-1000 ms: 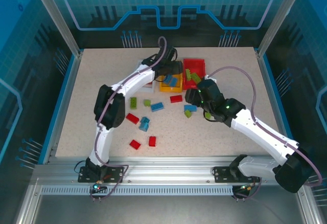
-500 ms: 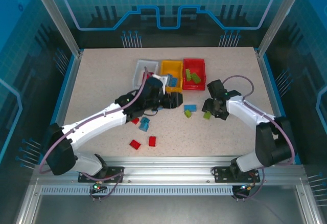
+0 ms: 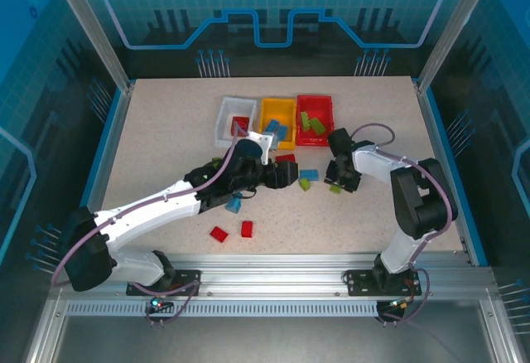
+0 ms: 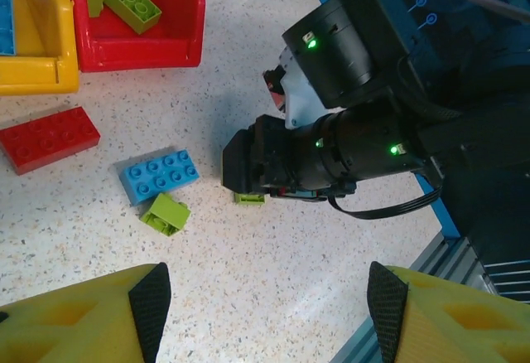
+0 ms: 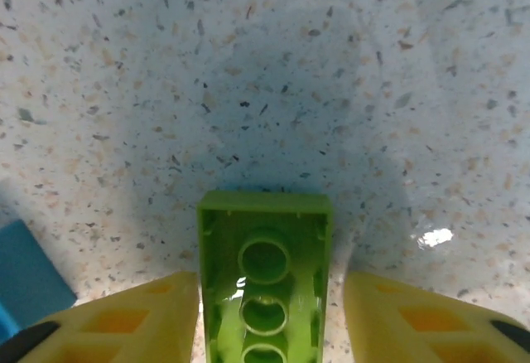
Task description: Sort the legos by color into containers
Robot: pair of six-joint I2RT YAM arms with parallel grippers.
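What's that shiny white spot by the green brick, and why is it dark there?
Right wrist view: light glare on the glossy table, a shadow around the lime brick; left wrist view: another glare streak near the red bin.

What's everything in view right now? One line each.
White plastic bin: 1, white, back row, left.
Orange-yellow plastic bin: 1, orange-yellow, back row, middle.
Red plastic bin: 1, red, back row, right.
Red studded plastic bricks: 4 showing, red; one in white bin, one before orange-yellow bin, two near front.
Blue studded plastic bricks: at least 3, blue; one mid-table, some in orange-yellow bin, one nearer front.
Lime studded plastic bricks: at least 4, lime; two in red bin, one beside mid-table blue, one further right.
Left hand: 1, yellow-fingered, open, above mid-table.
Right hand: 1, yellow-fingered, straddling that last lime brick; grip unclear.
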